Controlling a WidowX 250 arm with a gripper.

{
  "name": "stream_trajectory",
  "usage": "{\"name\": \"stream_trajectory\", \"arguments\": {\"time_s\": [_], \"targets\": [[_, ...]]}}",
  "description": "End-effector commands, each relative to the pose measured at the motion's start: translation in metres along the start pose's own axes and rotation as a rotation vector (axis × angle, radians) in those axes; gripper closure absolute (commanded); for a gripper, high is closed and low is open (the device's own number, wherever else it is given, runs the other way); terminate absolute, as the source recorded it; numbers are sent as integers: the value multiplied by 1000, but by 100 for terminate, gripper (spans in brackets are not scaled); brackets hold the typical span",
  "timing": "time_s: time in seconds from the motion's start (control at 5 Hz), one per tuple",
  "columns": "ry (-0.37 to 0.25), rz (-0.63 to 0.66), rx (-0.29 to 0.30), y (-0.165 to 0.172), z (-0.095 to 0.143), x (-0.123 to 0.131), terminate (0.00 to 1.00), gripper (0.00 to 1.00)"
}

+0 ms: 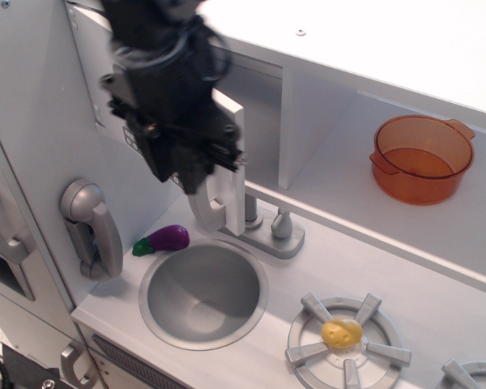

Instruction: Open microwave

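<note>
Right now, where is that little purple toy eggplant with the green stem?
The purple toy eggplant lies on the grey counter at lower left, just beyond the round sink basin's rim, between the grey phone handset and the faucet base.

The microwave (227, 146) is matt grey, painted-looking board. Right of it, the pot (422, 157) is glossy, see-through orange plastic. Below it, the sink (202, 296) looks like smooth dull metal, and the eggplant (165, 239) beside it is shiny purple plastic.

Grey microwave (227, 134), black gripper (196, 174), orange pot (422, 158), purple eggplant (167, 238), yellow egg (342, 332)
</note>
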State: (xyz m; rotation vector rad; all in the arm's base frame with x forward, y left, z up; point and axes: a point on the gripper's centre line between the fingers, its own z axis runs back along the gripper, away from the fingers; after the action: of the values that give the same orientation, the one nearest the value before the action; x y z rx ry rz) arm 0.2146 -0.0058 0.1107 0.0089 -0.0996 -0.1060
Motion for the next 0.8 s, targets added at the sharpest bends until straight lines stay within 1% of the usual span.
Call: {"name": "stream_trajectory", "arguments": {"time_s": [0.0, 0.2, 0.4, 0.6], "targets": [[54, 2, -68, -72, 18, 44, 0, 0], [55, 61, -110, -88, 18, 72, 0, 0], [13, 80, -88, -78, 16, 88, 0, 0], [-66, 123, -28, -48, 13, 93, 0, 0]]}}
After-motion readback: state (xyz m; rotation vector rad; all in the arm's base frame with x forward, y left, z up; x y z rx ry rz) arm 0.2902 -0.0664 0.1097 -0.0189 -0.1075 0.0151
